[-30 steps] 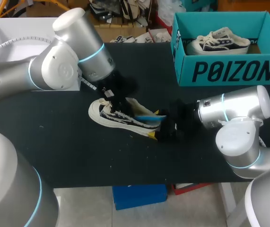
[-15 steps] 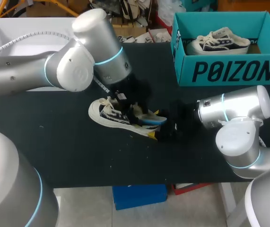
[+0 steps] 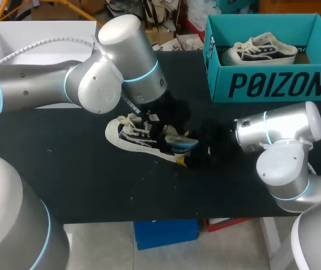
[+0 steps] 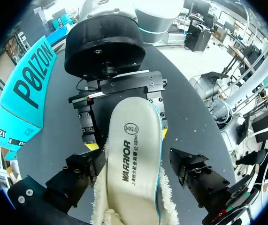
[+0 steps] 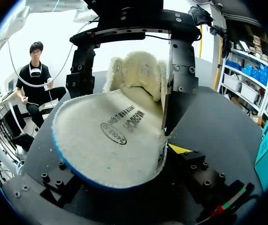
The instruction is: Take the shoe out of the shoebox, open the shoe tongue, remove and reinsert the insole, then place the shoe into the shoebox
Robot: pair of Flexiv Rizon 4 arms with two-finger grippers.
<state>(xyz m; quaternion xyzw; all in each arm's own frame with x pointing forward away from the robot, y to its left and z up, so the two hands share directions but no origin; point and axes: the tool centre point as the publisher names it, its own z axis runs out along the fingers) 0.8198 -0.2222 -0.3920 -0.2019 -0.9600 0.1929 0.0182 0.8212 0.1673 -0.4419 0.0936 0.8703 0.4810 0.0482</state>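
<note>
Black table (image 3: 64, 180), insole (image 4: 134, 161) between left fingers (image 4: 80, 176)

The head camera sits high behind the robot and looks down on the whole counter (image 3: 81, 180), taking in the shoe (image 3: 131, 134) and the box (image 3: 272, 84) from afar. The left wrist camera looks from very near along its own left hand (image 4: 134, 180), down the length of the insole (image 4: 131, 154), at the right hand (image 4: 126, 138) with the box's side beyond. The right wrist camera is just as near but faces the opposite way, over the same insole toward the left hand, so all three views share the insole where the two hands meet.
</note>
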